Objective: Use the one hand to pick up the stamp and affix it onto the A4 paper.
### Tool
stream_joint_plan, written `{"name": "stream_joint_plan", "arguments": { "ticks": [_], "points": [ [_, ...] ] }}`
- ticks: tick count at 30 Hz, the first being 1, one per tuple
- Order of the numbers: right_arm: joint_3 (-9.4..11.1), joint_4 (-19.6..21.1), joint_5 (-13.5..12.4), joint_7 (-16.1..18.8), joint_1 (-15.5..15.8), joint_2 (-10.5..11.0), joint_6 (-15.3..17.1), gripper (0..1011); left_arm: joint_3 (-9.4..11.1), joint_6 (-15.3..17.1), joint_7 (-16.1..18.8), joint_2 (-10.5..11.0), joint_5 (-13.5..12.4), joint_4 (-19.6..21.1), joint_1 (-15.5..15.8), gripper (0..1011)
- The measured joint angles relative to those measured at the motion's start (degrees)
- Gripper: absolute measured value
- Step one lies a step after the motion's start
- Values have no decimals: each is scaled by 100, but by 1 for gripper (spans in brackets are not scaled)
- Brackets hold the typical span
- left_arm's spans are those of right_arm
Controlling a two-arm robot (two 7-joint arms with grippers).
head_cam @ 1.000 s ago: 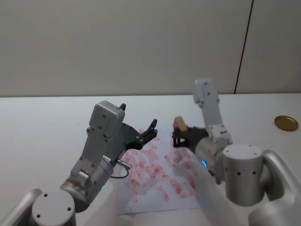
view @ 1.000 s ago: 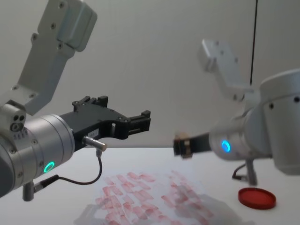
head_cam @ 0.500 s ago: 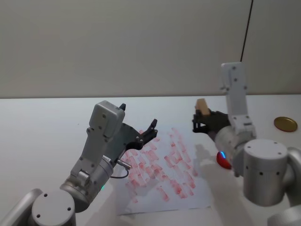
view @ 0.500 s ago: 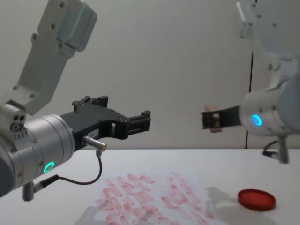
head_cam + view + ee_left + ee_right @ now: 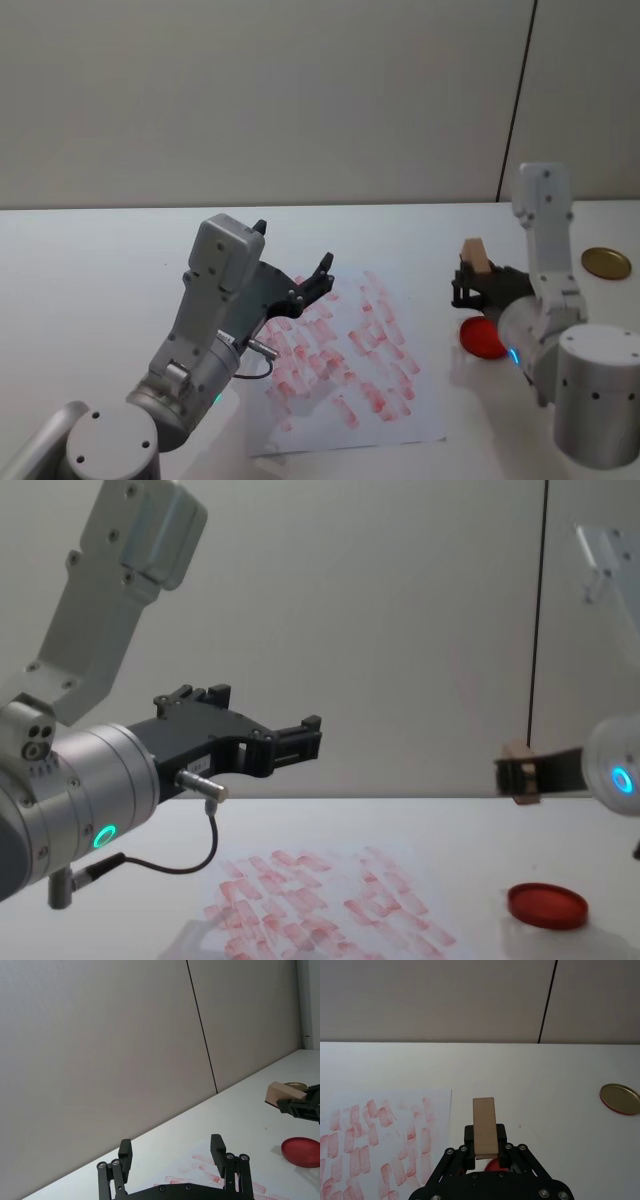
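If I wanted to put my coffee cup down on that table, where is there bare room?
Bare white tabletop lies left of the print-covered white paper sheet, and between the sheet and the back wall. The right is crowded: round red ink pad, gold lid, right gripper holding the tan wooden stamp.

A bare lab or test room, by the look of it; plain grey wall panels [image 5: 300, 100] fill the upper frame, split by a dark vertical seam [image 5: 515, 100] at upper right; a plain white table [image 5: 80, 260] spans the lower half, bearing a stamped practice sheet [image 5: 345, 350] at centre.
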State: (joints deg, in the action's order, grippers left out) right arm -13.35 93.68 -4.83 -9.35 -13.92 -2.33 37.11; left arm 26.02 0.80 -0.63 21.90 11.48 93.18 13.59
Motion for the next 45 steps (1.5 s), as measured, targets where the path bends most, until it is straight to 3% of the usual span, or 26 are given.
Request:
{"name": "stream_joint_plan", "arguments": {
  "ticks": [25,37,45],
  "points": [
    [285,-707,-275,102,-13,64,31,234,0,0,0,0,0,0,0,993],
    [324,-726,-298,217,20,66,-45,588,0,0,0,0,0,0,0,993],
    [313,-411,-182,322,192,109,-247,848,0,0,0,0,0,0,0,993]
  ]
}}
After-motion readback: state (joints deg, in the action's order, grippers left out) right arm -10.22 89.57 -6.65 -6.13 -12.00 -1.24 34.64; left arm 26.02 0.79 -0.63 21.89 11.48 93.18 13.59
